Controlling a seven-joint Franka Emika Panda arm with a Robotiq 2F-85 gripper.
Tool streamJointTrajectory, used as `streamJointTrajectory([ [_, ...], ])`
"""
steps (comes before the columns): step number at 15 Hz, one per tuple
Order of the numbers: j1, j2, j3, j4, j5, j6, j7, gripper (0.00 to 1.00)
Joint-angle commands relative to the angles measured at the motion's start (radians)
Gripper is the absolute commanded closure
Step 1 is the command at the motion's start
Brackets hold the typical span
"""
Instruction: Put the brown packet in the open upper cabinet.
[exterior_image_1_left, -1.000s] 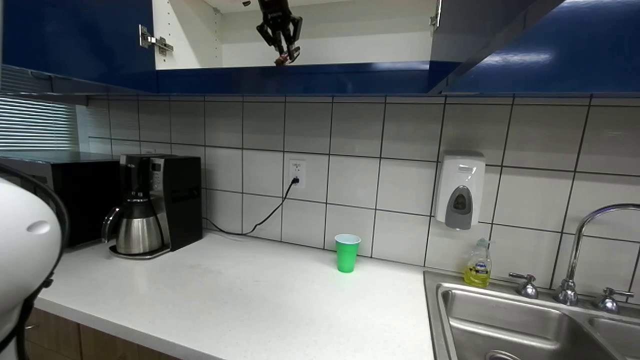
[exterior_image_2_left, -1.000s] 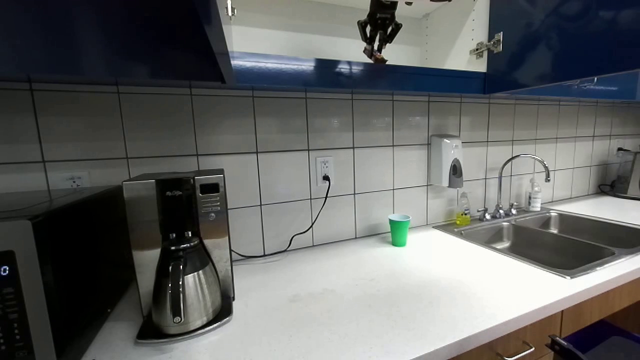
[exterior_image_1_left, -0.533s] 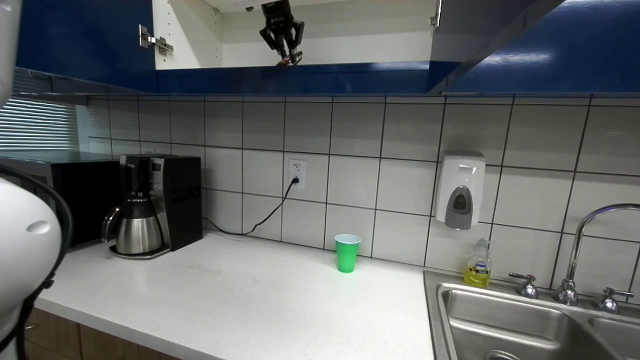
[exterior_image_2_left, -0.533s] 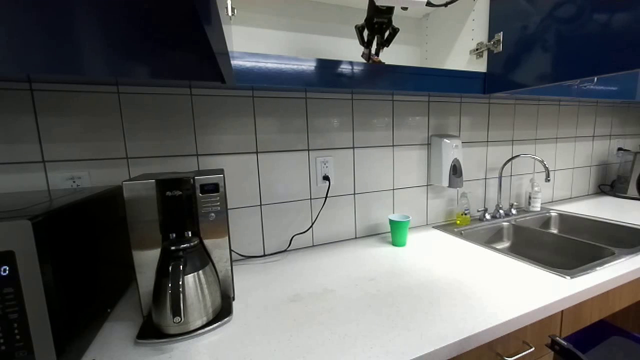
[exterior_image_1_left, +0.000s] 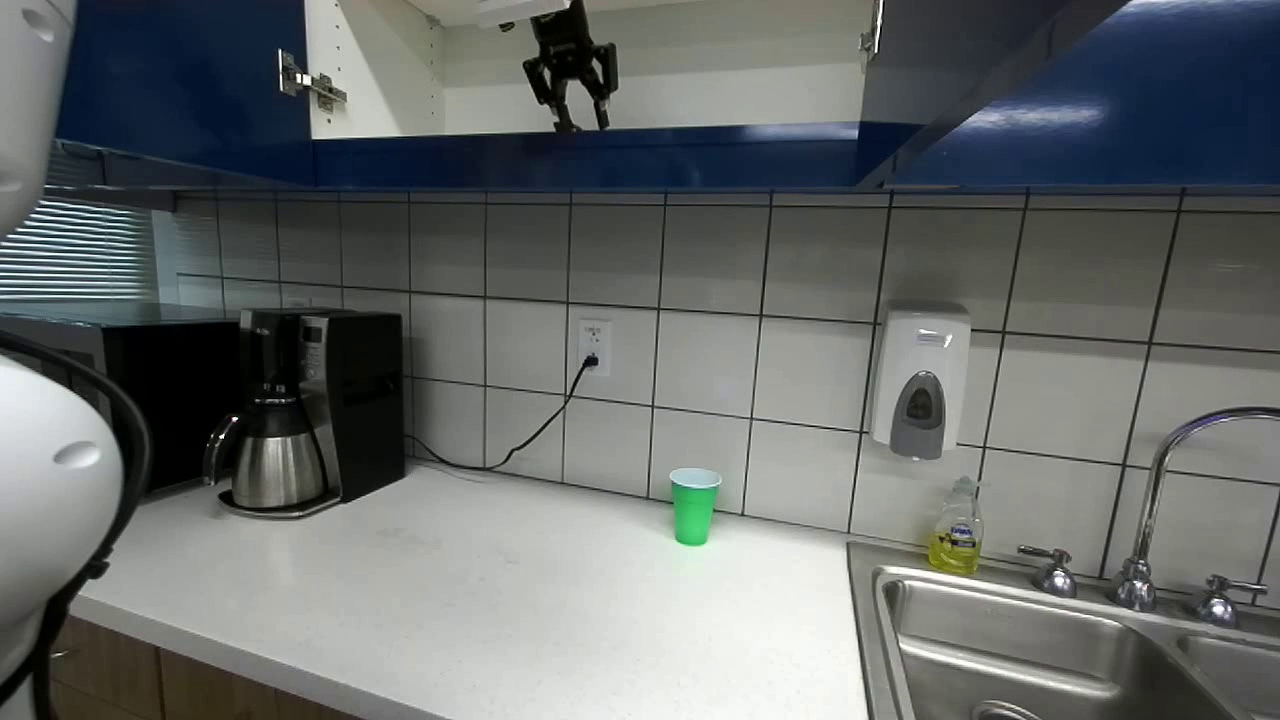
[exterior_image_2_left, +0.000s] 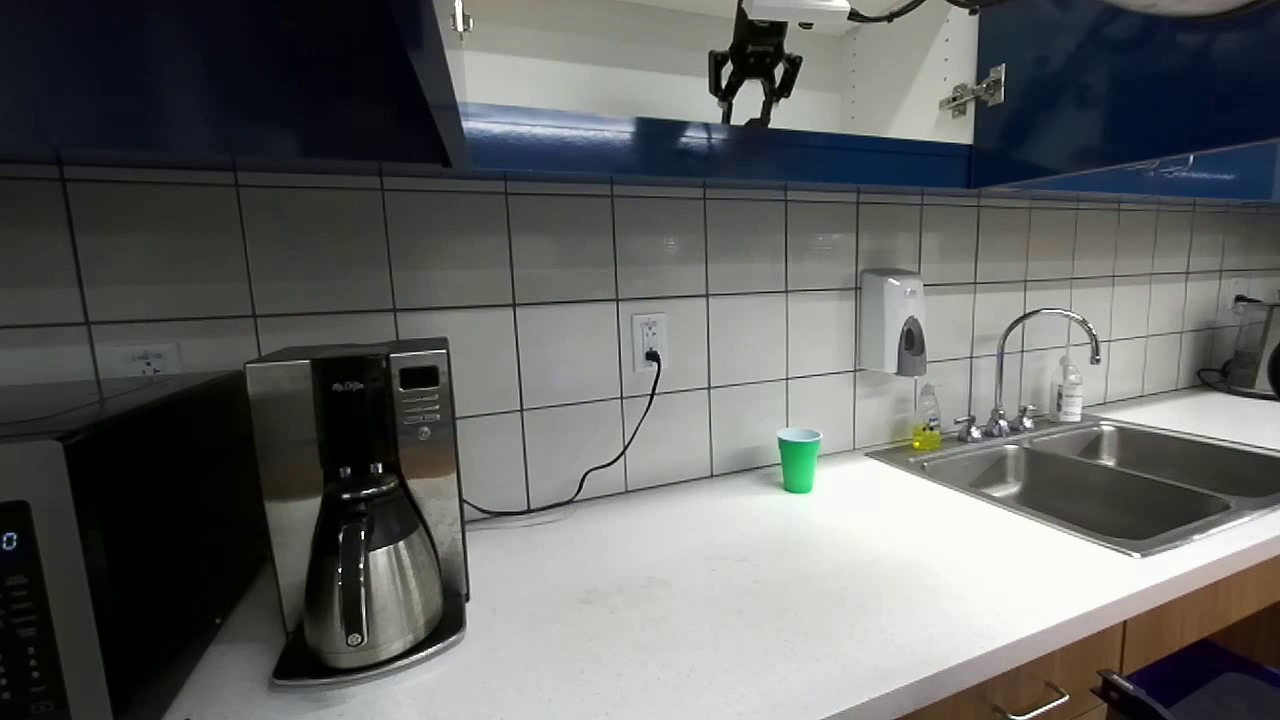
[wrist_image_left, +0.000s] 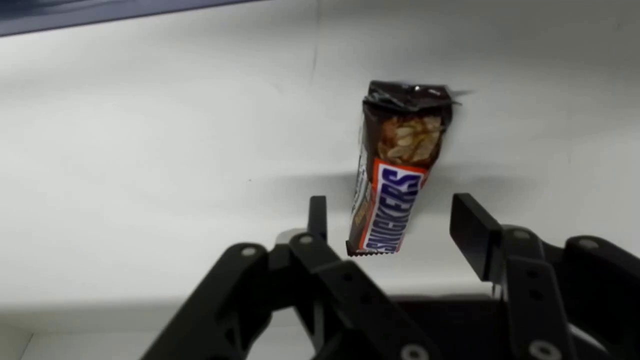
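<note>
The brown packet (wrist_image_left: 400, 175), a dark wrapper with a red-edged label, shows in the wrist view on the white floor of the open upper cabinet (wrist_image_left: 150, 150). My gripper (wrist_image_left: 387, 215) stands open over its near end, a finger to each side and a gap between each finger and the wrapper. In both exterior views the gripper (exterior_image_1_left: 584, 125) (exterior_image_2_left: 745, 120) reaches down inside the white-lined cabinet (exterior_image_1_left: 720, 80) (exterior_image_2_left: 600, 75), its fingertips just at the blue front edge. That edge hides most of the packet from both exterior views.
The cabinet's blue lip (exterior_image_1_left: 640, 158) runs below the gripper, with open doors (exterior_image_1_left: 200, 90) (exterior_image_2_left: 1120, 90) at the sides. On the counter below are a green cup (exterior_image_1_left: 694, 510) and a coffee maker (exterior_image_2_left: 360, 500). A soap dispenser (exterior_image_1_left: 921, 380) hangs above the sink (exterior_image_2_left: 1100, 480).
The gripper was shut on the packet and lowered it a little behind the cabinet's front edge. Now its fingers have spread apart and let the packet go.
</note>
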Motion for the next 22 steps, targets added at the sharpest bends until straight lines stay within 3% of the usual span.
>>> streamJointTrajectory([
  [1,0.002,0.005,-0.008,0.038,-0.010,-0.036,0.025,0.02],
  [14,-0.005,-0.158,-0.005,-0.118,0.036,-0.008,-0.011,0.00],
  [22,-0.002,-0.367,-0.009,-0.428,0.049,0.024,-0.064,0.00],
])
